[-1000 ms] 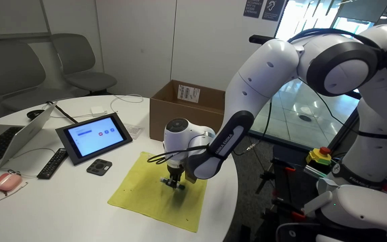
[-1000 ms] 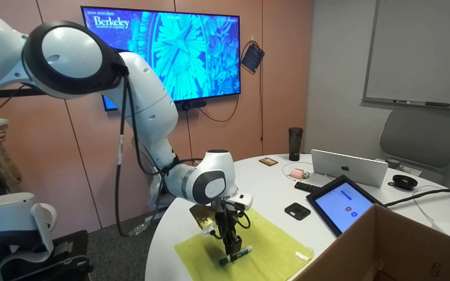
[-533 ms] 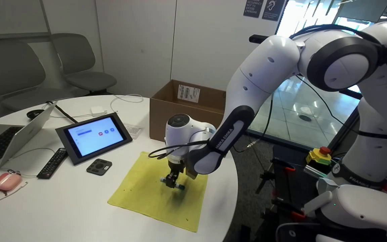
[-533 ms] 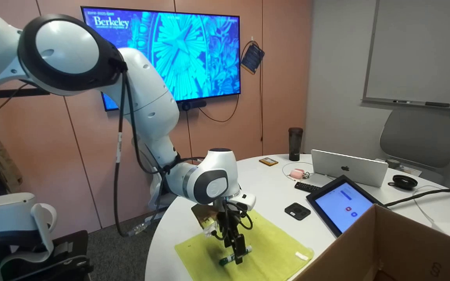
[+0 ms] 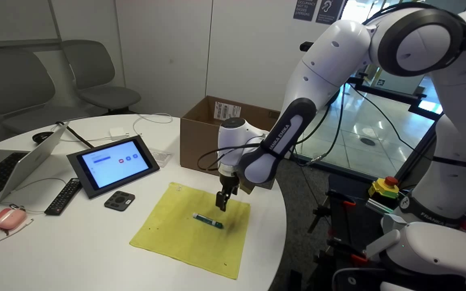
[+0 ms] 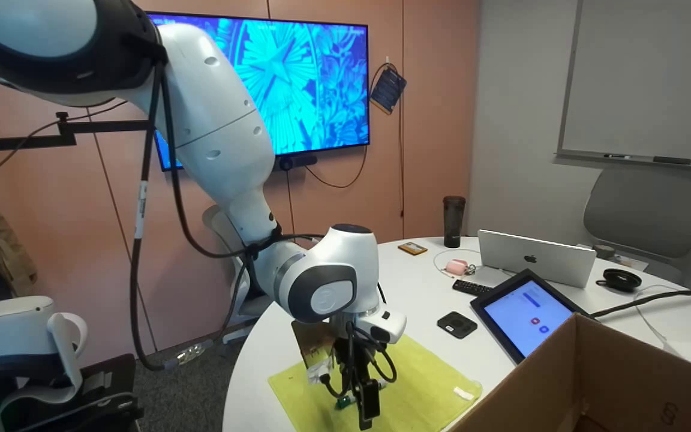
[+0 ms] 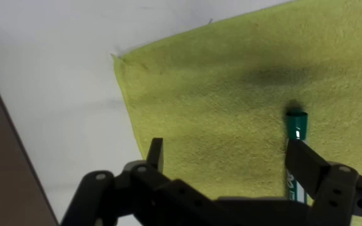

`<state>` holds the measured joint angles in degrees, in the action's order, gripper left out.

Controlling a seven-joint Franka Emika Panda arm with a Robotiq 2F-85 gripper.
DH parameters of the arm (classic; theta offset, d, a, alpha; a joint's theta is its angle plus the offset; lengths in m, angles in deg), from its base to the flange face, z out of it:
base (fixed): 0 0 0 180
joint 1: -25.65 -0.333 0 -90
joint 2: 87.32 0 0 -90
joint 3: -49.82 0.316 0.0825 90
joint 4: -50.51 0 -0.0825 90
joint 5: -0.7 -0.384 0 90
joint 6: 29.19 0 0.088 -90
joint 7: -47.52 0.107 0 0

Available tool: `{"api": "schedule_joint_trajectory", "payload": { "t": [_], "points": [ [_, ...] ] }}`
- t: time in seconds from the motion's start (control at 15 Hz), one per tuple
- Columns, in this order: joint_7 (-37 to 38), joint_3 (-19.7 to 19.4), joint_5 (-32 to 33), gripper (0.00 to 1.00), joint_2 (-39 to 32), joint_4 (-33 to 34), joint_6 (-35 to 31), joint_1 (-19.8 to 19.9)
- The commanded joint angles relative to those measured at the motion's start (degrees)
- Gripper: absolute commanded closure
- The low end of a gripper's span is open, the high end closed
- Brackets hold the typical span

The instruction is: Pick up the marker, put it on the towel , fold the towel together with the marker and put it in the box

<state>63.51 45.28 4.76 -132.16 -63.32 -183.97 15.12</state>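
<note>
gripper [image 7: 225, 147] hanging over the towel [image 5: 168, 234], jaws spread, nothing between them — and from where i stand the marker [image 5: 207, 221] lies to its near left, flat on the cloth, long axis running far left to near right. folding likely comes next.

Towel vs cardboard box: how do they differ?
Color: the towel is yellow-green, the cardboard box brown with a white label. Pose: the towel lies spread flat with the marker on it; the cardboard box stands upright, top open. Height: the cardboard box rises above the towel. Shared: both sit on the white table.
</note>
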Motion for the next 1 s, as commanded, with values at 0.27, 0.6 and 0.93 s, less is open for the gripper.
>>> {"api": "schedule_joint_trajectory", "payload": {
  "t": [0.27, 0.6, 0.93],
  "points": [
    [0.75, 0.95, -5.45, 0.00, 1.18, -5.92, -4.76, 3.87],
    [2.31, 0.40, -8.86, 0.00, -1.57, -6.05, -8.53, 3.85],
    [2.55, 0.61, -11.81, 0.00, -4.02, -5.74, -11.34, 5.11]
  ]
}}
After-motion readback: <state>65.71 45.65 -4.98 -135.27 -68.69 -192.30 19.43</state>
